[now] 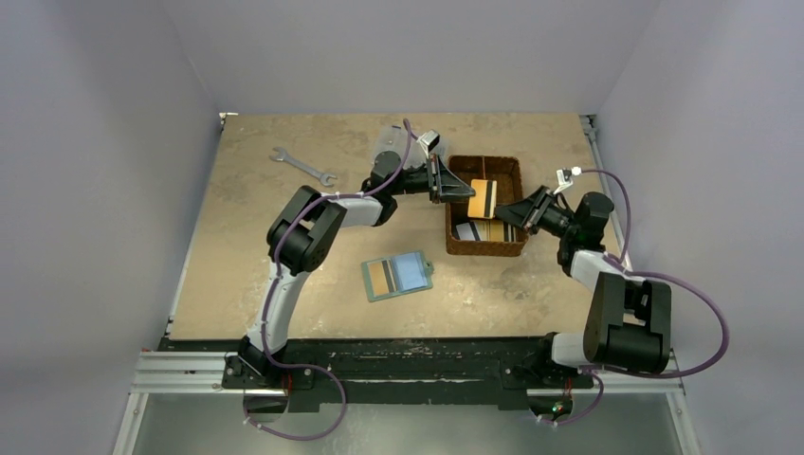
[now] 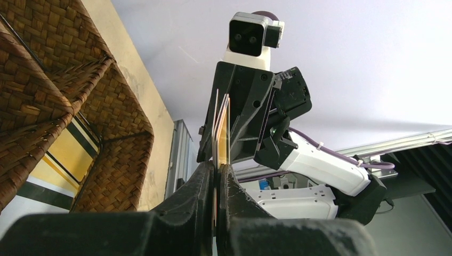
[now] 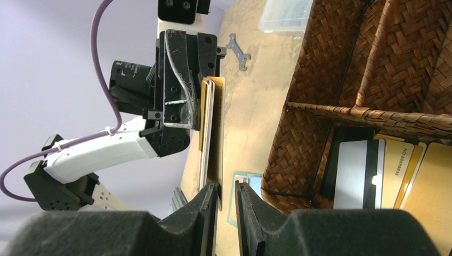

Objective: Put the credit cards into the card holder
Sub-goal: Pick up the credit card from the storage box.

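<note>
Thin stack of credit cards [image 1: 482, 199] pinched in my left gripper [image 2: 218, 169] above the basket [image 1: 485, 159], orange-gold one on top (black stripe). Loose cards [image 1: 479, 230] lie flat inside it. Sage-green card holder [image 1: 396, 276] lies open on the table [image 1: 260, 242], maybe one gold card already tucked in.

The top camera sits above and behind the arm bases and looks down from afar on the whole counter [image 1: 237, 237]. Each wrist camera rides close behind its own fingers, so the left pincer [image 2: 217, 172] and right pincer [image 3: 227, 188] views face one another beside the woven basket [image 1: 485, 248]. Both near views share the credit cards [image 2: 221, 128] between them, the basket's wall and the opposite arm.
</note>
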Action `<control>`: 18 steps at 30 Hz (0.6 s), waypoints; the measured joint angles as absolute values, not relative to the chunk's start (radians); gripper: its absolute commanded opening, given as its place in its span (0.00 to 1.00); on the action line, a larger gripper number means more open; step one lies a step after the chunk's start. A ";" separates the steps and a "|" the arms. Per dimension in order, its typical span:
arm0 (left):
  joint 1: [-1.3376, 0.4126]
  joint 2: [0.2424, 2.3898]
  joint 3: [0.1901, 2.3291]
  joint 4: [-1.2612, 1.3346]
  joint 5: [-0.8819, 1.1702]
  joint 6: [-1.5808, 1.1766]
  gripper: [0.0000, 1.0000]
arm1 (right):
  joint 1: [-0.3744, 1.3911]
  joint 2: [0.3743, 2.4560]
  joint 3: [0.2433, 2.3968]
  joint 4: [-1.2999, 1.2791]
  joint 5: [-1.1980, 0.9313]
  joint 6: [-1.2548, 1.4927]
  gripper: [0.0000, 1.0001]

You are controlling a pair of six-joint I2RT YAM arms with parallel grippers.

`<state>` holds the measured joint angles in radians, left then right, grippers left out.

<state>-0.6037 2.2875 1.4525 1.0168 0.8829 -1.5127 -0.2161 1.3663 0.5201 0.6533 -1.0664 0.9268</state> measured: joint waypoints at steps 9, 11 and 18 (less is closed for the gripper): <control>-0.610 2.293 1.452 1.011 0.882 -1.513 0.00 | -0.201 1.375 0.509 0.716 -1.074 0.973 0.00; -0.610 2.292 1.453 0.971 0.880 -1.476 0.09 | -0.201 1.375 0.503 0.698 -1.065 0.968 0.00; -0.621 2.291 1.462 0.666 0.826 -1.271 0.50 | -0.196 1.361 0.511 0.413 -0.933 0.793 0.00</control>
